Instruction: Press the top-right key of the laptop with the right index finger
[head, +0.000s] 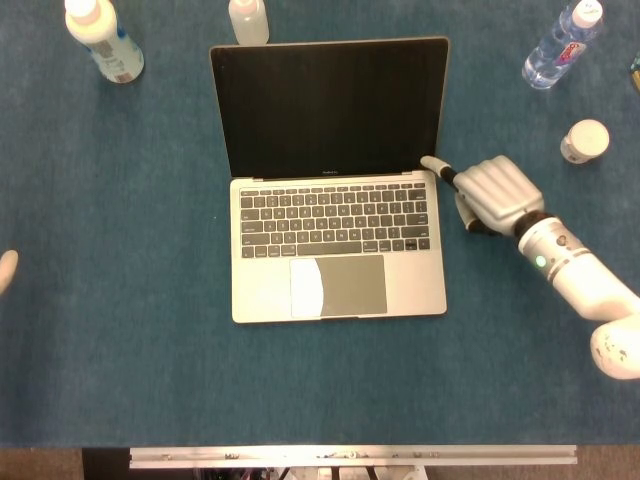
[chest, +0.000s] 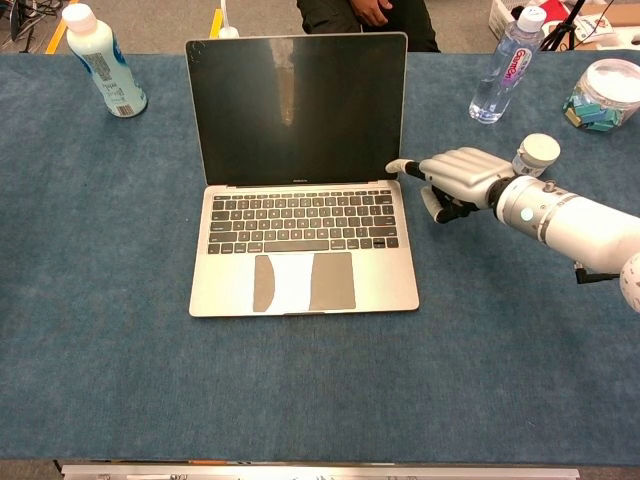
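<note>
An open silver laptop (head: 338, 285) with a dark screen stands mid-table, also seen in the chest view (chest: 300, 285). Its top-right key (head: 430, 189) sits at the right end of the top key row. My right hand (head: 495, 193) hovers just right of the laptop, index finger stretched out and the other fingers curled in. The index fingertip (head: 429, 161) is by the screen's lower right corner, just behind that key; the chest view shows this fingertip (chest: 393, 166) there too. Only a pale sliver of my left hand (head: 5, 271) shows at the left edge.
A white-capped bottle (head: 102, 38) stands back left, and another bottle (head: 248, 20) is behind the screen. A clear water bottle (head: 562, 42) and a small white jar (head: 585, 140) stand back right, the jar close behind my right wrist. A lidded tub (chest: 606, 92) is far right.
</note>
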